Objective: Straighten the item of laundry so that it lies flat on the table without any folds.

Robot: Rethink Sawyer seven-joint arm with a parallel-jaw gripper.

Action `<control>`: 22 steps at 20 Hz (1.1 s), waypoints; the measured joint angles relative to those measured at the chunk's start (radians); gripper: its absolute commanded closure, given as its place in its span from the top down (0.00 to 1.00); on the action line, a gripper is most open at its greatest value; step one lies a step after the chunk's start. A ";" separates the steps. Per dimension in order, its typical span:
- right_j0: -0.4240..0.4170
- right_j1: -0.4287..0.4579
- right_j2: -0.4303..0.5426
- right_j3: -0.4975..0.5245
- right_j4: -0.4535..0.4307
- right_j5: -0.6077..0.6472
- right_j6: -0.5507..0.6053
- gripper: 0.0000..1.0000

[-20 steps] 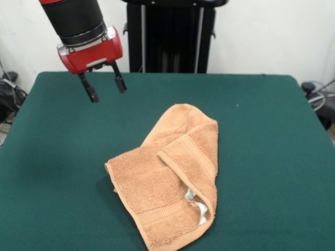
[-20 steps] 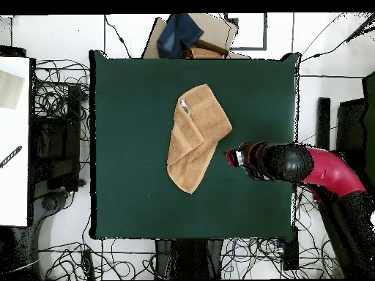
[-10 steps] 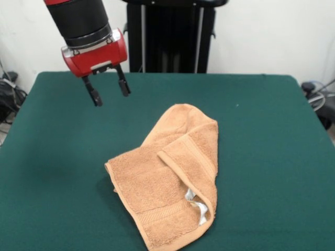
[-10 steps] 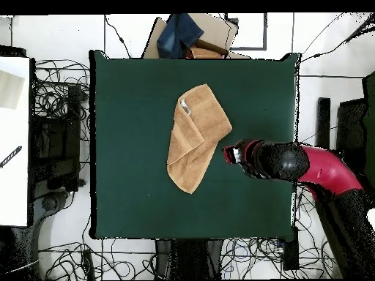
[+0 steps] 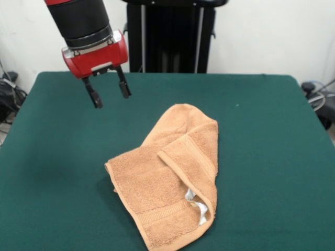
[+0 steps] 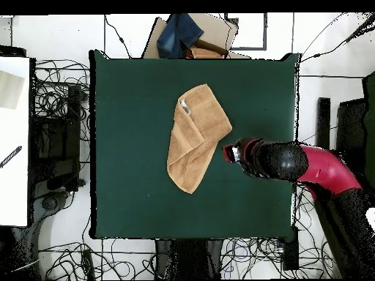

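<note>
The orange-tan towel (image 5: 172, 175) lies crumpled on the green table (image 5: 261, 130), folded over itself lengthwise, with a white label (image 5: 200, 208) showing at its near right fold. In the overhead view the towel (image 6: 194, 135) lies slanted near the table's middle (image 6: 132, 110). My gripper (image 5: 110, 93) hangs open and empty above the table, up and to the left of the towel, not touching it. In the overhead view the gripper (image 6: 231, 154) sits just right of the towel's edge.
A cardboard box with blue cloth (image 6: 187, 35) stands beyond the table's far edge in the overhead view. Cables (image 6: 55, 110) cover the floor around the table. The black pedestal (image 5: 170, 36) stands behind the table.
My gripper has moved slightly right and down toward the towel over the last second. It stays open. The towel has not moved.
</note>
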 measured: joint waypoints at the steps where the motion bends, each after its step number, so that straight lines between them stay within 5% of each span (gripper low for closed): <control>1: 0.002 0.000 0.000 0.000 0.000 -0.002 0.000 1.00; 22: 0.052 0.000 -0.020 0.000 0.000 -0.066 0.000 1.00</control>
